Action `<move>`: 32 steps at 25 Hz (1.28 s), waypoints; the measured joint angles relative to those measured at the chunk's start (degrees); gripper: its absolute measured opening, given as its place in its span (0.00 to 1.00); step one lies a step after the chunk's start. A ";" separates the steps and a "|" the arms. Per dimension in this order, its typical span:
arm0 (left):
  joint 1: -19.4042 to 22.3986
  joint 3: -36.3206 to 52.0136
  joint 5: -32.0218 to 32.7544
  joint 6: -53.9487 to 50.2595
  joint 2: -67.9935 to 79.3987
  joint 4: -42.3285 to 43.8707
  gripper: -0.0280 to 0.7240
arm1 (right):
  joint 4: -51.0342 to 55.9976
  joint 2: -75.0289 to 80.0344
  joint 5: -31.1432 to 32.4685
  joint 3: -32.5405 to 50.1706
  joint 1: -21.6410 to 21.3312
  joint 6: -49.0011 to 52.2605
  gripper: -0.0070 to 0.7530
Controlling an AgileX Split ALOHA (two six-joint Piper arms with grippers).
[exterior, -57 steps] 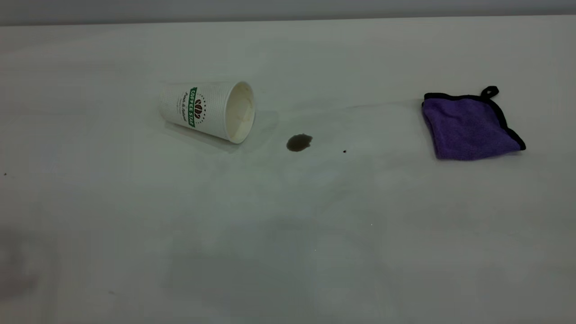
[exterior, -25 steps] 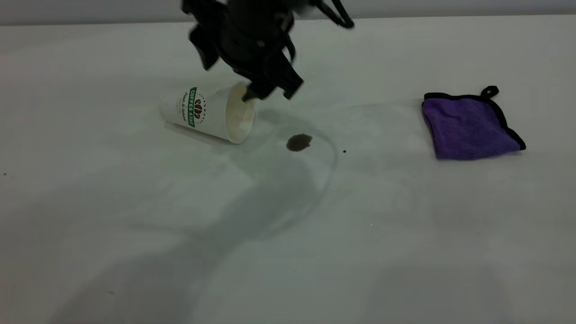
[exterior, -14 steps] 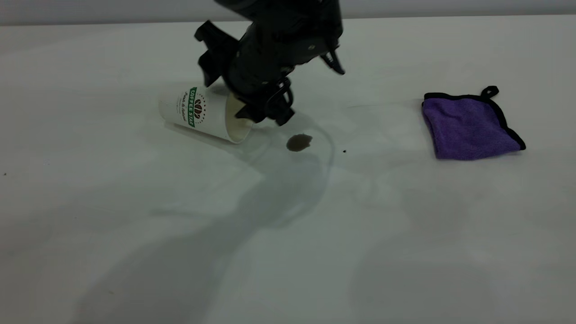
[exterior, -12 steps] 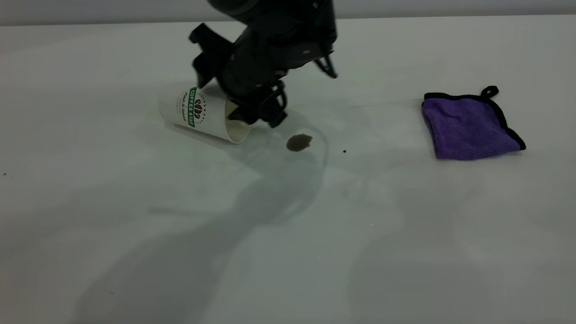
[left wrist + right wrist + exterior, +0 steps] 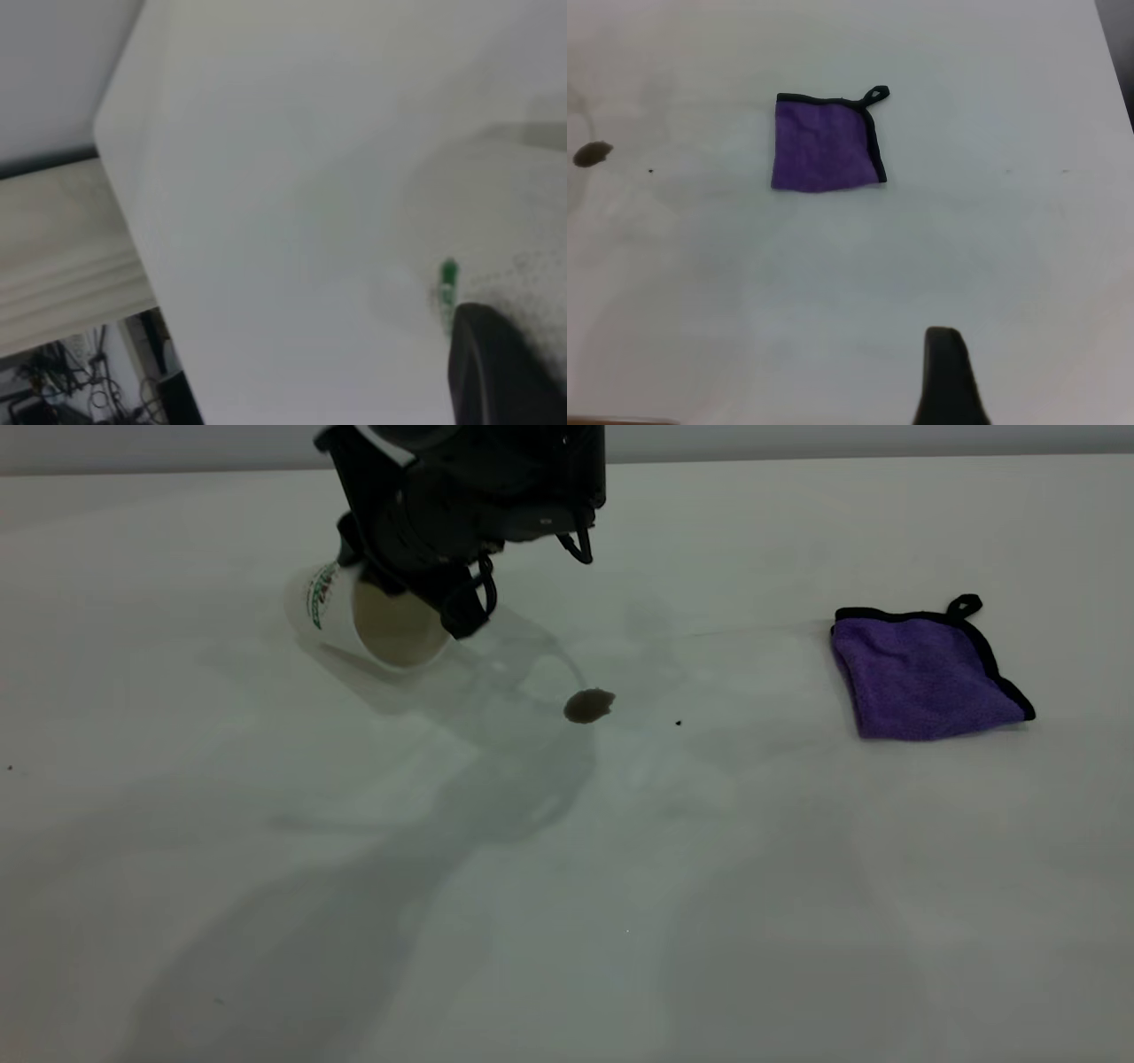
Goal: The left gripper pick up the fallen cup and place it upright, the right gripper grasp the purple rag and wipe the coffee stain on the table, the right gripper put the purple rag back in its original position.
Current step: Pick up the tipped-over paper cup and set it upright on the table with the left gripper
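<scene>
The cup is off the table, tilted, with its cream inside facing the camera and its green band at its left side. My left gripper is shut on the cup's upper rim from above. In the left wrist view a black finger lies against the cup by the green band. The coffee stain lies on the table to the right of the cup. The purple rag lies flat at the right; it also shows in the right wrist view. My right gripper hangs well above the table, away from the rag.
A tiny black speck lies just right of the stain. The left wrist view shows the table's edge with cables and clutter below it. The right wrist view also shows the stain.
My left gripper came down onto the fallen cup's mouth, closed on its rim, and has lifted and swung the cup to the left. The stain and rag have not moved.
</scene>
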 joint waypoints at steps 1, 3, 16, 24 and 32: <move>0.00 0.00 0.14 1.23 -1.13 -0.05 0.05 | 0.00 0.00 0.00 0.00 0.00 0.00 0.73; 0.00 0.00 0.20 4.24 -4.34 -1.09 0.05 | 0.00 0.00 0.00 0.00 0.00 0.00 0.73; 18.79 0.00 -15.36 42.25 -21.49 -53.36 0.05 | 0.00 0.00 0.00 0.00 0.00 0.00 0.73; 27.28 0.00 -21.70 55.88 -15.17 -75.50 0.05 | 0.00 0.00 0.00 0.00 0.00 0.00 0.73; 27.42 0.00 -23.52 56.65 -9.47 -77.99 0.10 | 0.00 0.00 0.00 0.00 0.00 0.00 0.73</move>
